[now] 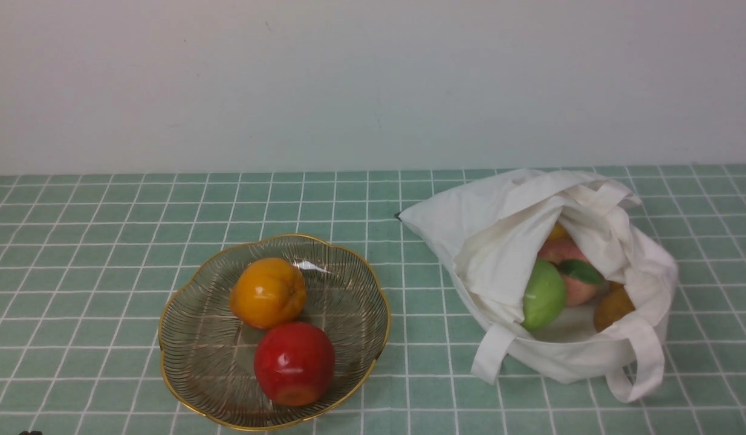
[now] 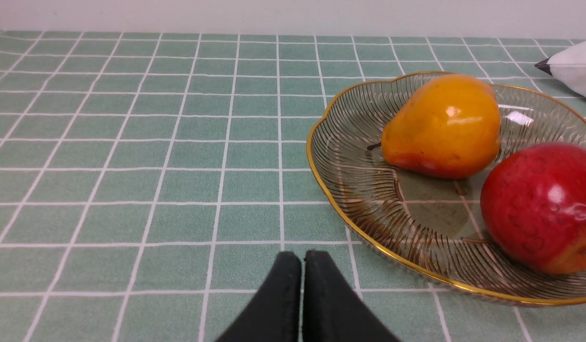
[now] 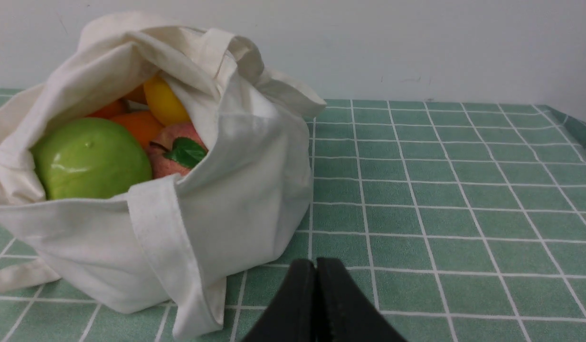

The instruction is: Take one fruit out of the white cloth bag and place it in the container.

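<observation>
Front view: red apple [image 1: 294,362] lies in the glass bowl [image 1: 373,290], touching an orange fruit [image 1: 268,292].
Apple look: glossy red, orange-yellow patch at its dimpled end.
Bag [image 1: 488,241]: off-white cloth, open, on the green checked surface [image 1: 107,241], holding a green apple [image 1: 543,295] and other fruit.
Left hand [image 2: 302,266]: fingers pressed together, empty, in the air, short of the bowl.
Right hand [image 3: 316,273]: fingers pressed together, empty, just beside the bag.

A glossy red apple [image 1: 294,362] is seated in the near part of the gold-rimmed glass bowl [image 1: 373,290]. The white cloth bag [image 1: 482,241] is slumped open well apart on the right, straps trailing, other fruit visible inside.
</observation>
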